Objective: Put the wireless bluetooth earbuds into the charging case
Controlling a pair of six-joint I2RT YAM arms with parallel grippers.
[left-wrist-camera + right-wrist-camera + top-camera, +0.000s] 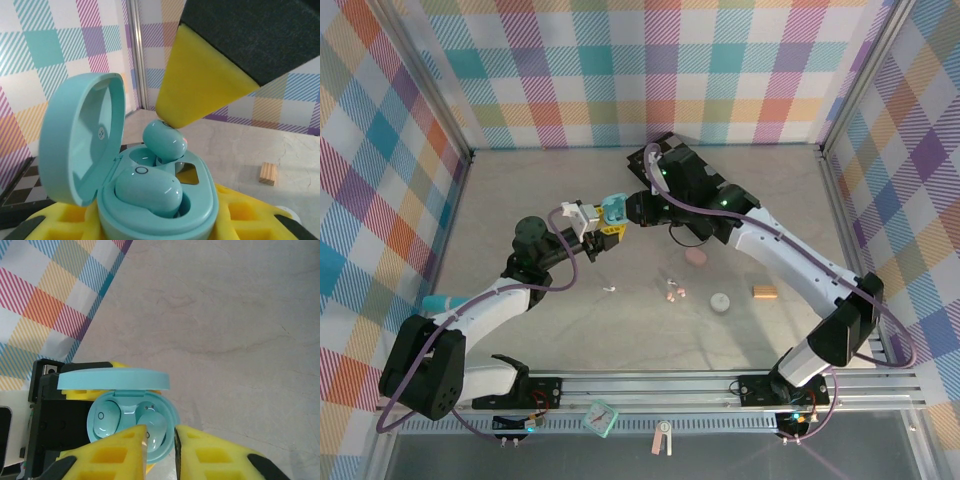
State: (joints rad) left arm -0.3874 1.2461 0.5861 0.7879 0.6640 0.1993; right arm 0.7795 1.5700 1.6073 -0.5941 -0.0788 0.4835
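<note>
1. The left pincer (594, 226) is clenched on the teal case (165, 222) and holds it over the middle of the table (520, 190). Its yellow fingers (50, 222) sit on either side of the case.
2. The lid (80, 145) stands open and upright.
3. The near earbud (148, 191), teal, sits down in its well.
4. The far earbud (165, 140), also teal, stands tilted with only its lower end in the other well.
5. The right pincer (160, 436) is all but clenched, with a slim slit between its fingers. One yellow tip (200, 87) touches the far earbud from above. The earbud lies under the tips, not between them.
6. Well apart on the table lie loose earbuds (672, 290), a pink case (696, 257), a white disc (719, 301) and a wooden block (764, 292).
</note>
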